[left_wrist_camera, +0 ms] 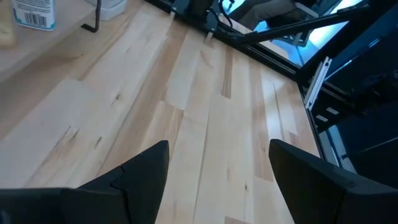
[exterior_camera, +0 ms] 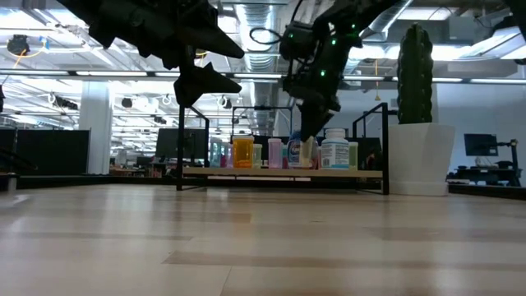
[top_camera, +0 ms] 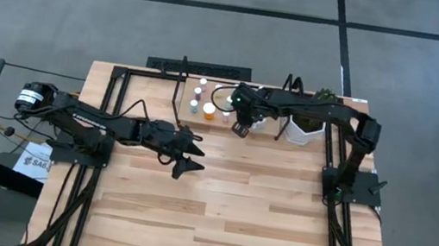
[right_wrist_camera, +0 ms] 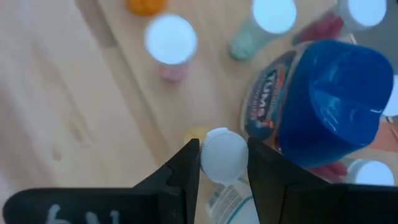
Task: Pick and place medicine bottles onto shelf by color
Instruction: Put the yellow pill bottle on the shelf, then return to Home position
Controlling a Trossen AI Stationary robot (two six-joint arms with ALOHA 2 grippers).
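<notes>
The shelf [exterior_camera: 246, 171] stands at the table's far edge with several medicine bottles on its board: an orange one [exterior_camera: 243, 152], pink ones, a white one [exterior_camera: 335, 150] and a wide blue-capped one [right_wrist_camera: 336, 93]. My right gripper [top_camera: 242, 131] reaches down over the shelf's middle. It is shut on a small white-capped bottle with a pale yellow body [right_wrist_camera: 196, 134], right beside the blue-capped one. My left gripper [top_camera: 195, 158] hangs open above the bare table, nearer than the shelf, holding nothing. My right gripper pinches the small bottle's white cap [right_wrist_camera: 214, 152] between its two fingers, one on each side. The fingers slant steeply down from above. The bottle hangs upright below them [exterior_camera: 306, 154] at the shelf board; whether its base rests on the board, I cannot tell.
A white pot [top_camera: 304, 131] with a green plant [exterior_camera: 415, 74] stands right of the shelf, close under my right arm. Black upright rods [exterior_camera: 385, 148] frame the shelf's ends. Bare plank tabletop [top_camera: 231, 221] stretches from the shelf to the near edge.
</notes>
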